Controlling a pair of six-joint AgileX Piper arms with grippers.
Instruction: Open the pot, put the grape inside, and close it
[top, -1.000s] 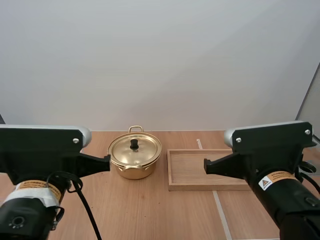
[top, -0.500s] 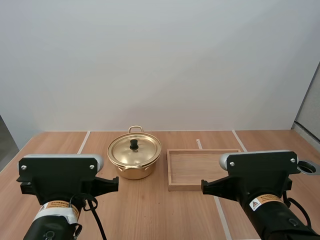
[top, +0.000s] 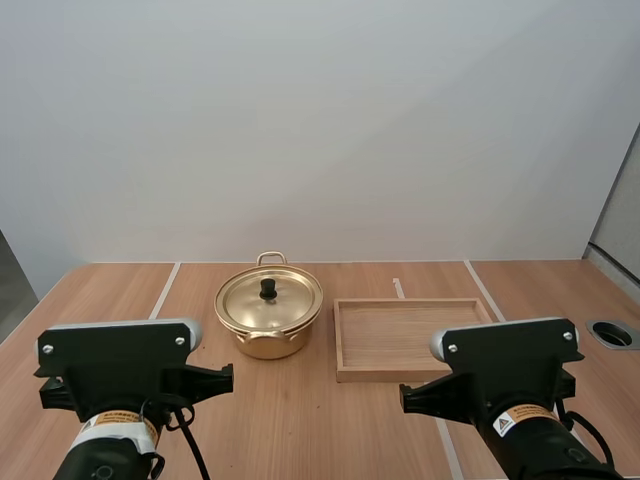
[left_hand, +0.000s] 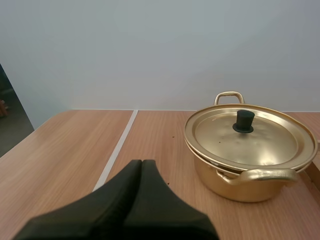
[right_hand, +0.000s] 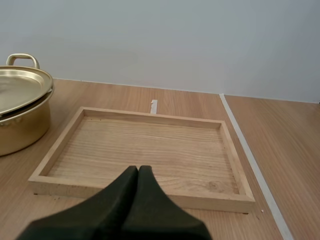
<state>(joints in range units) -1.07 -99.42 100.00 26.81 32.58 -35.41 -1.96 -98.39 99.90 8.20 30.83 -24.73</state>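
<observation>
Both pincers (left_hand: 141, 162) (right_hand: 138, 169) closed, empty.

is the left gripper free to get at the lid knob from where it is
Probably yes: bare table lies between the left gripper and the pot, and nothing covers the knob. It is shut, so it would need to open first.

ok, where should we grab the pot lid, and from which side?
Grip the black knob at the centre of the lid, coming from straight above. It stands upright and clear, while the lid is a shallow dome seated on the pot, leaving little edge to pinch. The left gripper looks nearer.
</observation>
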